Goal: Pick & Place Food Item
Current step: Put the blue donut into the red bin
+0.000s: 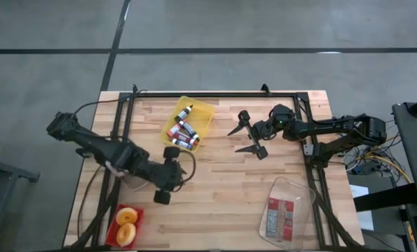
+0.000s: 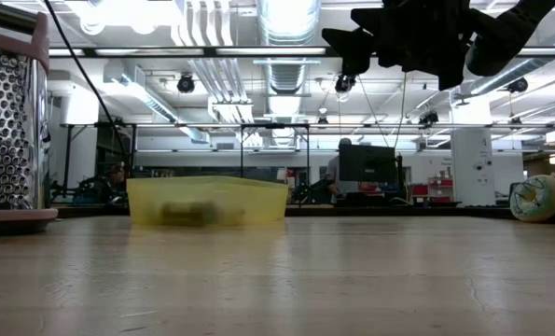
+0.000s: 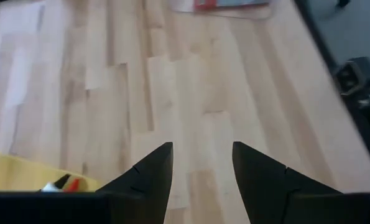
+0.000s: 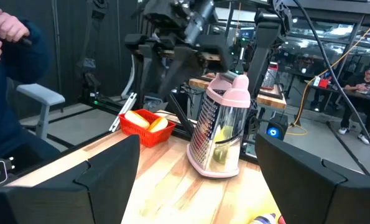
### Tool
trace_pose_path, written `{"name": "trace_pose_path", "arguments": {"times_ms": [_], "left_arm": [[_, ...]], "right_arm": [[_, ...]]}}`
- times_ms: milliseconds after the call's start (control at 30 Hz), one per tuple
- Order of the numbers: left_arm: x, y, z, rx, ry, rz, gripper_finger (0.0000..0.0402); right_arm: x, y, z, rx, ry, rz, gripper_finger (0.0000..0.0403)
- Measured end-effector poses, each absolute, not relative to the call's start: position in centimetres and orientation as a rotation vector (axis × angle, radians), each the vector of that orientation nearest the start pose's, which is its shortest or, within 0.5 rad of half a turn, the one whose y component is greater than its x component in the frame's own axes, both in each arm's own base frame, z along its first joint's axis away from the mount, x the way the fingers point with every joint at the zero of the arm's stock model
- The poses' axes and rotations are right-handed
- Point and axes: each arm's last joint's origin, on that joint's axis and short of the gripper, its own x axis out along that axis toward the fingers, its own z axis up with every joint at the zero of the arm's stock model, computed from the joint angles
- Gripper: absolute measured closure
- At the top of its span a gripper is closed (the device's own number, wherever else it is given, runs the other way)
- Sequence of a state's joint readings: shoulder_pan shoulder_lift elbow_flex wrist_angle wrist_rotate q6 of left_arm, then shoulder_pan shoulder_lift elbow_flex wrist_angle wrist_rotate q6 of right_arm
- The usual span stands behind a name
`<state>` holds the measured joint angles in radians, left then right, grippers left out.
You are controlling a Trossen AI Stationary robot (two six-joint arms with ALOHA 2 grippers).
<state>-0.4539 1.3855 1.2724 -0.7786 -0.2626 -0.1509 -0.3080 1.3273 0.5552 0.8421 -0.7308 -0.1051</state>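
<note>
Round yellow food pieces (image 1: 126, 224) lie in a red basket (image 1: 117, 210) at the table's near left corner; the right wrist view shows the basket (image 4: 148, 132) too. My left gripper (image 1: 172, 175) hangs open over the table's left middle, above bare wood, with nothing between its fingers (image 3: 153, 171). My right gripper (image 1: 242, 138) is open and level over the far middle and holds nothing. It faces a pink-topped metal grater (image 4: 221, 124), which stands on its base.
A yellow bin (image 1: 202, 112) with several small bottles sits at the far middle. A clear container (image 1: 298, 192) with a red packet lies near right. The grater (image 1: 133, 182) stands under my left arm. A person (image 4: 10, 56) is beyond the table's edge.
</note>
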Motion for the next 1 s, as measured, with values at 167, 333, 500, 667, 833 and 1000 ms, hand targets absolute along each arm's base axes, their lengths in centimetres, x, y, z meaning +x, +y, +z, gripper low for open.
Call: {"name": "trace_pose_path", "arguments": {"times_ms": [167, 333, 500, 667, 833, 1000], "left_arm": [[26.2, -10.6, 31.7, 0.173, 0.860, -0.080, 0.0232], [26.3, -10.4, 31.3, 0.195, 0.862, -0.082, 0.0232], [26.5, -10.3, 30.6, 0.224, 0.840, -0.057, 0.0232], [26.4, -10.2, 29.9, 0.242, 0.850, -0.030, 0.0232], [26.8, -10.2, 30.1, 0.243, 0.793, 0.022, 0.0232], [27.4, -9.3, 30.1, 0.352, 0.695, 0.194, 0.0232]], "right_arm": [[25.6, -6.1, 23.8, -0.139, -0.083, 0.419, 0.0087], [25.6, -6.1, 23.8, -0.139, -0.083, 0.419, 0.0087], [25.6, -6.1, 23.8, -0.139, -0.083, 0.419, 0.0087], [25.6, -6.1, 23.8, -0.139, -0.083, 0.419, 0.0087], [25.6, -6.1, 23.8, -0.138, -0.083, 0.419, 0.0087], [25.6, -6.1, 23.8, -0.139, -0.083, 0.419, 0.0087]]}}
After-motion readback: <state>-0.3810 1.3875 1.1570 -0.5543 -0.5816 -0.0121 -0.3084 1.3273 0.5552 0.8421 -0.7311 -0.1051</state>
